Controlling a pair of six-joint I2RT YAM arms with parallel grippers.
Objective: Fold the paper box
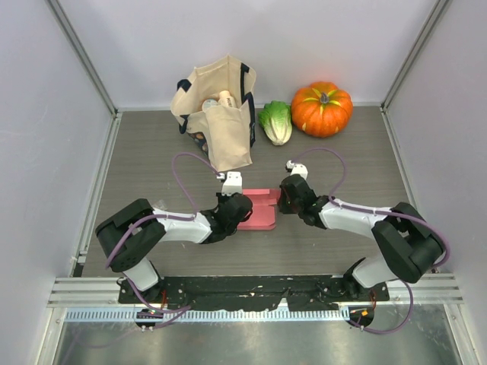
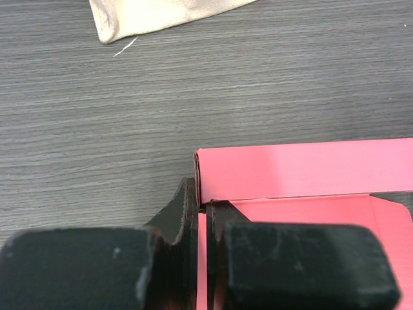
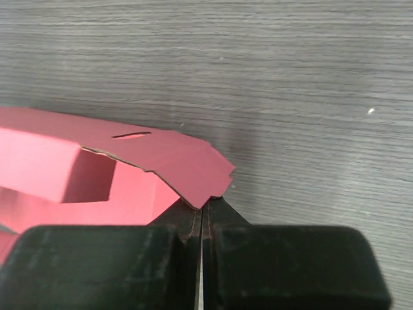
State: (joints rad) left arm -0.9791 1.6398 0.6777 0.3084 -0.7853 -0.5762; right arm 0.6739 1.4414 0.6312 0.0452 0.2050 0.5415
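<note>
The pink paper box (image 1: pixel 262 217) lies half folded on the table between my two grippers. My left gripper (image 1: pixel 245 215) is at its left end. In the left wrist view that gripper (image 2: pixel 202 206) is shut on a thin upright pink wall of the paper box (image 2: pixel 297 171), with card showing between the jaws. My right gripper (image 1: pixel 280 204) is at the box's right end. In the right wrist view the right gripper (image 3: pixel 202 210) has its jaws pressed together. A raised notched flap (image 3: pixel 174 161) of the box (image 3: pixel 58 174) ends right at the fingertips, and I see no card between them.
A beige tote bag (image 1: pixel 217 114) with items inside stands at the back, and its corner (image 2: pixel 148 16) shows in the left wrist view. A green cabbage (image 1: pixel 276 122) and an orange pumpkin (image 1: pixel 322 108) lie at the back right. Walls enclose the table.
</note>
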